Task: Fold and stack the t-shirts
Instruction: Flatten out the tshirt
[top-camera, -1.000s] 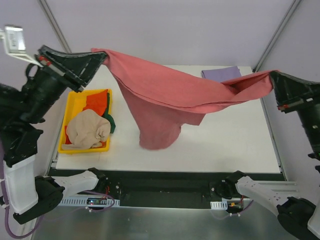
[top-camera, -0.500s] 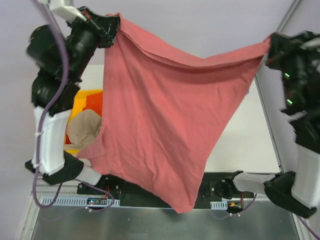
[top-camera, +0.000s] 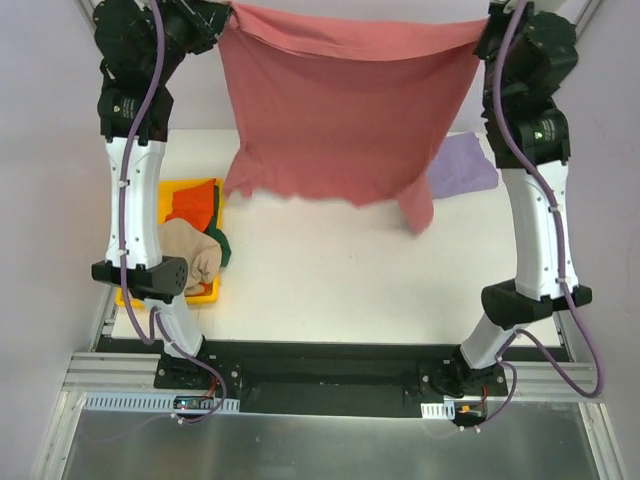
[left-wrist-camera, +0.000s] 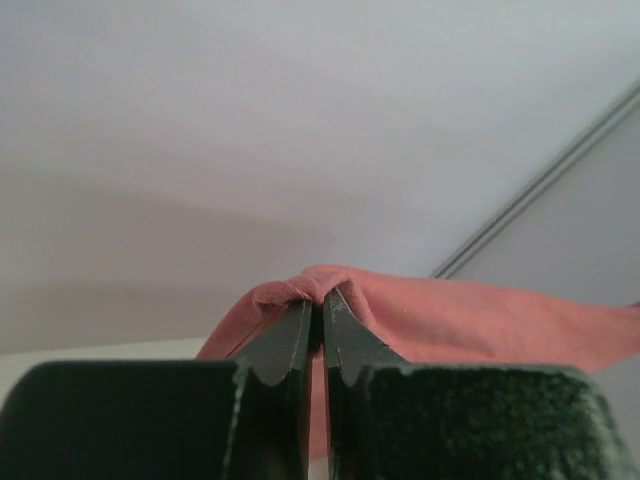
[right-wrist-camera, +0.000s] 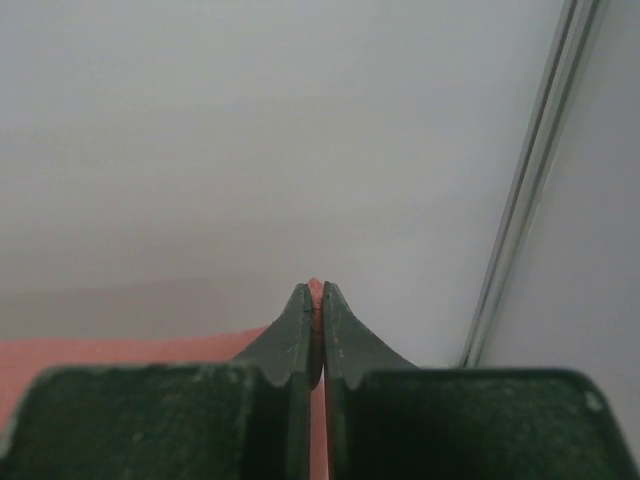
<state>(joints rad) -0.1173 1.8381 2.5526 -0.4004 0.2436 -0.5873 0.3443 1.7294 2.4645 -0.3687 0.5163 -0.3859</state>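
Observation:
The dusty red t-shirt (top-camera: 345, 110) hangs spread out high above the table, stretched between both grippers. My left gripper (top-camera: 226, 16) is shut on its upper left corner, with red cloth (left-wrist-camera: 440, 320) bulging over the fingertips in the left wrist view. My right gripper (top-camera: 484, 22) is shut on the upper right corner; a sliver of red cloth (right-wrist-camera: 316, 290) shows between its tips. A lavender purple t-shirt (top-camera: 462, 167) lies folded at the table's far right, partly hidden behind the red one. Beige (top-camera: 185, 255), orange (top-camera: 193, 203) and dark green (top-camera: 222, 246) t-shirts sit bunched in the bin.
A yellow plastic bin (top-camera: 207, 291) stands at the table's left edge by the left arm. The white table (top-camera: 340, 290) spreads below the hanging shirt. Both arms stand tall and upright at either side. Metal frame posts (right-wrist-camera: 520, 200) rise at the back corners.
Both arms have carried the red t-shirt back. It swung from a diagonal drape over the near edge to hanging flat above the table's far half.

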